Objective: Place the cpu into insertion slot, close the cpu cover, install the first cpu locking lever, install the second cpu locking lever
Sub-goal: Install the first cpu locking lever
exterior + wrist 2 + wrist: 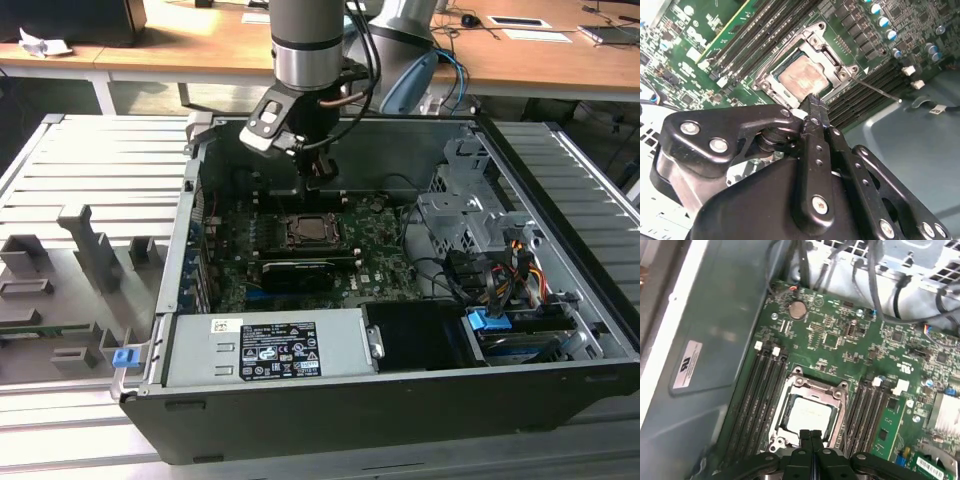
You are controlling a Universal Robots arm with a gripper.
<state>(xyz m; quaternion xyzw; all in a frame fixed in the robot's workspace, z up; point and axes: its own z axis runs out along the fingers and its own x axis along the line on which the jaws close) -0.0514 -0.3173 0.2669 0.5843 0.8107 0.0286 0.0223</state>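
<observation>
Empty pincer (811, 102), tips pinched together, above the cpu (802, 80); the free lever (875, 89) beside it likely wants steady pressure.

This looks like a robotics lab or test workshop set in an office-like room; an open computer case (400, 410) lies on a ribbed grey metal bench (100, 160) with its green motherboard (385, 250) bare; grey holding fixtures (90, 240) stand on that bench at the exterior view's left; a robot arm (310, 40) reaches down into the case; wooden desks (190, 50) behind carry papers (537, 35).
</observation>
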